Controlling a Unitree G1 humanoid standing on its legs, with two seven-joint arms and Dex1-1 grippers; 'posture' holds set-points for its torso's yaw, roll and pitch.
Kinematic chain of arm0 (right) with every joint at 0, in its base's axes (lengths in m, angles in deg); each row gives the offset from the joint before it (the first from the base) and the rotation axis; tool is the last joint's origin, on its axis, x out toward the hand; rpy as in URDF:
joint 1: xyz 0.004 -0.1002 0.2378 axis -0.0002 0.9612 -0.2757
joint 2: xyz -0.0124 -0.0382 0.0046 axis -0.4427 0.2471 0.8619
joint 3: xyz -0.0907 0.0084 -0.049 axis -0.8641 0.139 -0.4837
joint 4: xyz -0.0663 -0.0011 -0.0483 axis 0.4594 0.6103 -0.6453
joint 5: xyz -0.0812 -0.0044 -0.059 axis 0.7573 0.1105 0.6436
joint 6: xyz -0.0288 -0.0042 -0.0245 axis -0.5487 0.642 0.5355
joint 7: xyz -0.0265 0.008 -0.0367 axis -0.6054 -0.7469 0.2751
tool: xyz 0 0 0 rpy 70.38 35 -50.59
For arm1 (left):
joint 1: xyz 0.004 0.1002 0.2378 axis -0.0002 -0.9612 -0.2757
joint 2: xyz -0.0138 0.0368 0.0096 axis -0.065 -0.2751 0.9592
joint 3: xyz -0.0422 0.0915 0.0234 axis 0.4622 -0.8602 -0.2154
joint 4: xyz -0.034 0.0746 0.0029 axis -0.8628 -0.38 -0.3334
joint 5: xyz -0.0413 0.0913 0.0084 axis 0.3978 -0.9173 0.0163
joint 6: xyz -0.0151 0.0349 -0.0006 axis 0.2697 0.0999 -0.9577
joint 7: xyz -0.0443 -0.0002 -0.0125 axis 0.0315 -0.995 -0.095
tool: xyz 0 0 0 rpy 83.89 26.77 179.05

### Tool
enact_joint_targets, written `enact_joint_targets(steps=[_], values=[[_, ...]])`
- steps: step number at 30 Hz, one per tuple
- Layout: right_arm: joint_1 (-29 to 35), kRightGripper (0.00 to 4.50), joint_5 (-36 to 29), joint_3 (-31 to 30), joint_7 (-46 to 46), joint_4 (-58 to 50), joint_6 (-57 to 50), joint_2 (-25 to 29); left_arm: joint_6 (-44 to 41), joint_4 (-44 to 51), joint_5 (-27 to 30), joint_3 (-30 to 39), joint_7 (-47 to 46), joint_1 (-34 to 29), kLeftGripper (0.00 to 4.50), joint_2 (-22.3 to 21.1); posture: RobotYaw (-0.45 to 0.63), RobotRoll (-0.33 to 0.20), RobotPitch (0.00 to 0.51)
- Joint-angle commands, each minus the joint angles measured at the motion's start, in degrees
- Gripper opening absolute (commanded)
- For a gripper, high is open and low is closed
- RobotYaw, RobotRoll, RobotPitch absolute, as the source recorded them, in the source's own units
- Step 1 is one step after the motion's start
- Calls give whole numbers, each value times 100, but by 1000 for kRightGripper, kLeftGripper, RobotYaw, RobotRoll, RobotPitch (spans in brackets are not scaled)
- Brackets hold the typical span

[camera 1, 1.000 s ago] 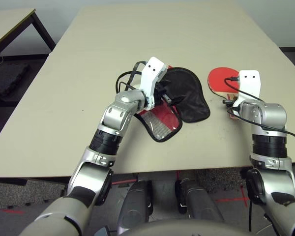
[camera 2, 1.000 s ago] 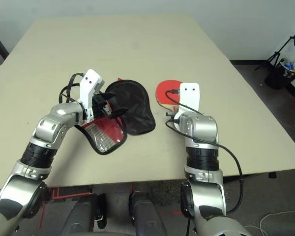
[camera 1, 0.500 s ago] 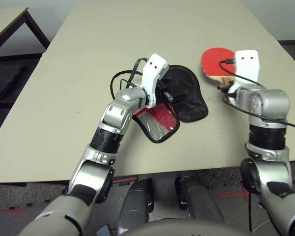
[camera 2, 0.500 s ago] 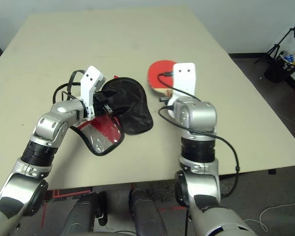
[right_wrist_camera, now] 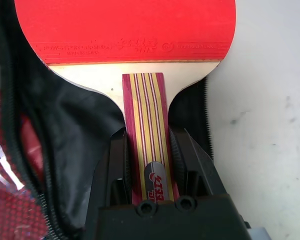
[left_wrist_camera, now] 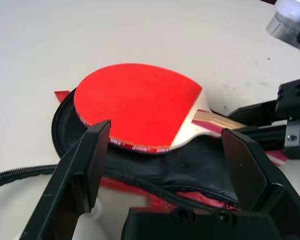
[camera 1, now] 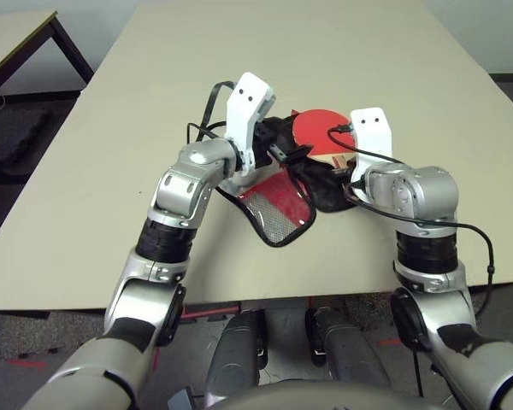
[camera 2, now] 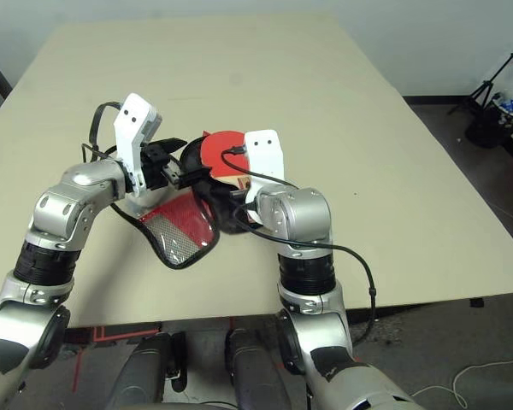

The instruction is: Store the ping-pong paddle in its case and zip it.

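While the left gripper (left_wrist_camera: 162, 165) gapes wide, the right gripper (right_wrist_camera: 147, 150) clamps the red-faced wooden ping-pong paddle (left_wrist_camera: 137, 105) over the open red fabric case (camera 1: 278, 205).

Lab or test room, plain beige table (camera 1: 154, 102), bare floor, tripod (camera 2: 496, 94) by wall
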Motion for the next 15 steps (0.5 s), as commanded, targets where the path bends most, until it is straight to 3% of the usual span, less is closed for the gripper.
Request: enact_joint_targets(steps=[1,15], values=[[-120,1121,-11,-113,61,83,181,-13,-78,115,68,37,-65,-100,4500,-8,36,0,107],[-200,1121,92,-217,135,716,733,91,-104,111,116,21,-145,-105,4500,13,44,0,117]])
